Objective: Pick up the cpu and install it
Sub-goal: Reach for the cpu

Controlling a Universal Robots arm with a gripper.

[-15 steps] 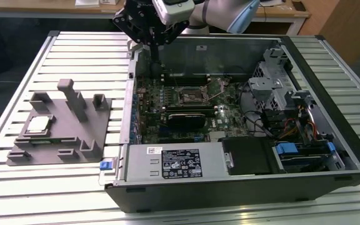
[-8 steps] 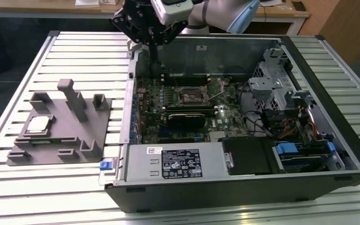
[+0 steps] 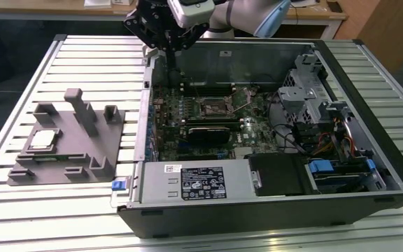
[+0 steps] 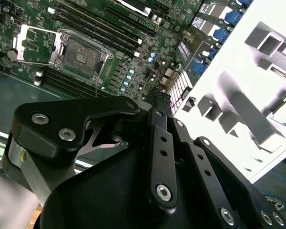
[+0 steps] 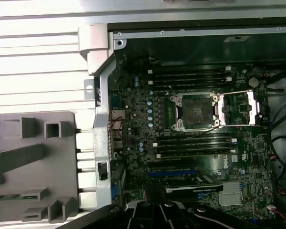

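- The gripper [image 3: 169, 50] [image 4: 160, 95] hangs over the far left corner of the open case [image 3: 257, 215], as seen in the exterior view. Its fingers are pressed together with nothing between them.
- The cpu [image 3: 42, 139] lies flat in a pocket of the grey fixture [image 3: 82, 142], on the exterior view's left. It is well apart from the gripper and outside the case.
- The fixture sits on the slatted table [image 3: 19, 79], just beside the case's left wall, with one tall upright post rising from it, among low holders.
- The socket [image 3: 212, 108] [image 4: 81, 55] [image 5: 196, 110] is near the middle of the motherboard [image 3: 180, 121]. In both wrist views its metal frame [image 4: 33, 40] [image 5: 238, 107] is swung open to one side, so the contact field is uncovered.
- Long black memory slots [image 5: 190, 76] run along two opposite sides of the socket.
- A grey box with a white label [image 3: 194, 181] fills the near left part of the case.
- A drive cage [image 3: 306, 89] and loose cables [image 3: 327, 142] take up the case's right side in the exterior view.
- In the second wrist view the gripper's black linkage narrows to one tip above the board's edge, between the socket and the fixture.
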